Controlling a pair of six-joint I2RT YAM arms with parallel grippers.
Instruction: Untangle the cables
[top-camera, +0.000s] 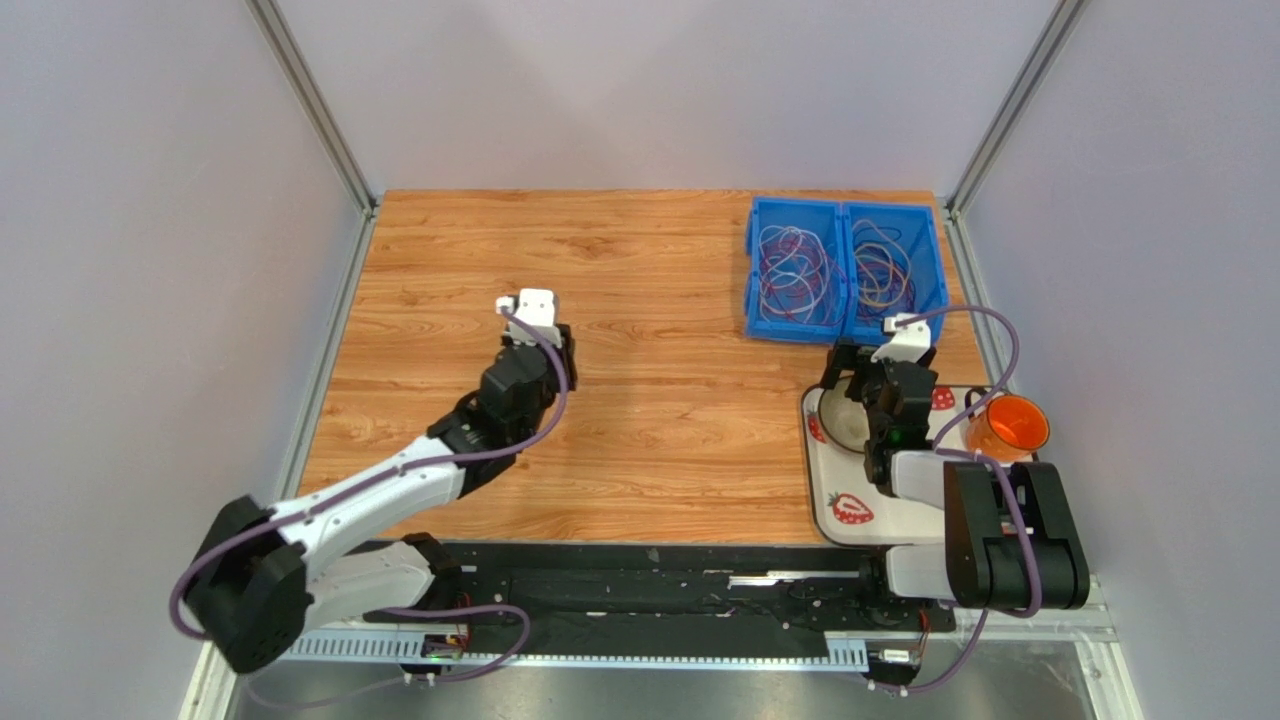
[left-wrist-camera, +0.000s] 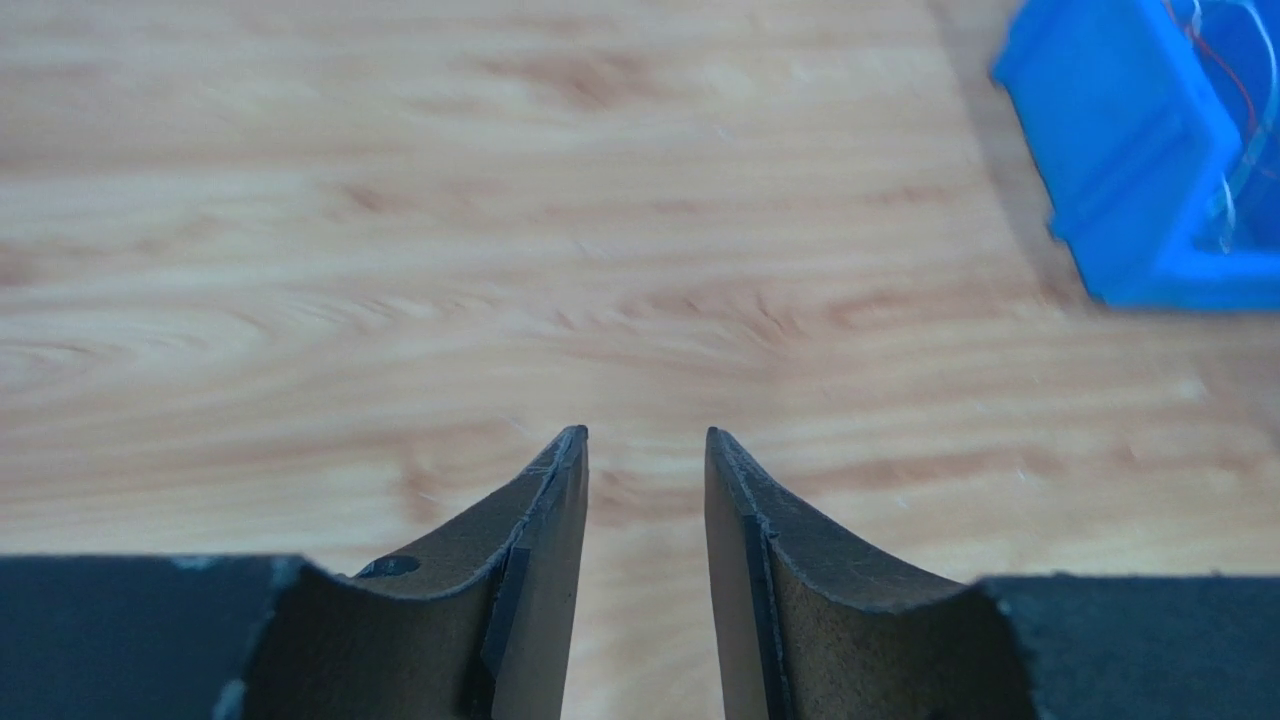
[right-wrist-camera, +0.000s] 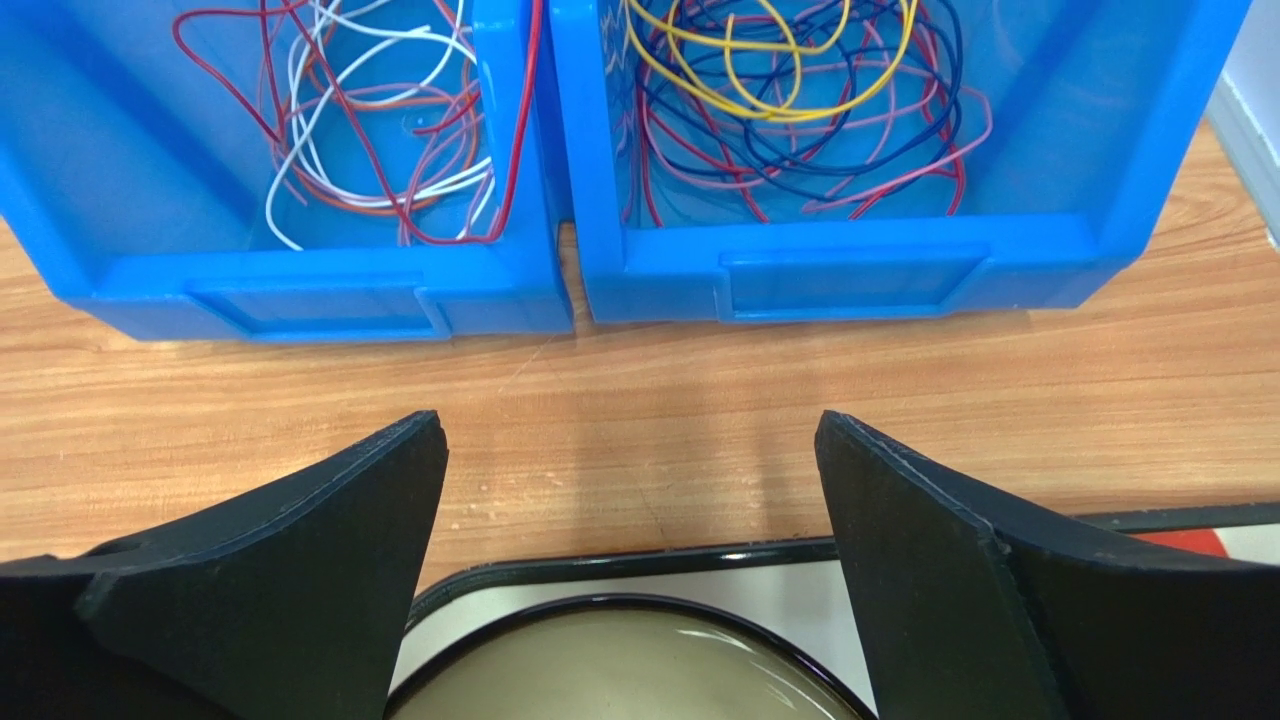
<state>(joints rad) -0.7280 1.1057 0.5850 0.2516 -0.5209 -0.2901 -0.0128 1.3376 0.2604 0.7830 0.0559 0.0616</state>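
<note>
1. The thin coloured cables (right-wrist-camera: 781, 113) lie coiled in two blue plastic bins (right-wrist-camera: 842, 278), far right.
2. The right gripper (right-wrist-camera: 631, 428), spread wide and empty, should reach forward and pinch one loop.
3. The left gripper (left-wrist-camera: 646, 443), narrowly parted, holds nothing.

Two bins (top-camera: 846, 273) side by side at the table's (top-camera: 631, 390) far right corner, cables (right-wrist-camera: 398, 128) in both, tray (top-camera: 842, 483) before them near the right edge, bowl (right-wrist-camera: 601, 683) on it
</note>
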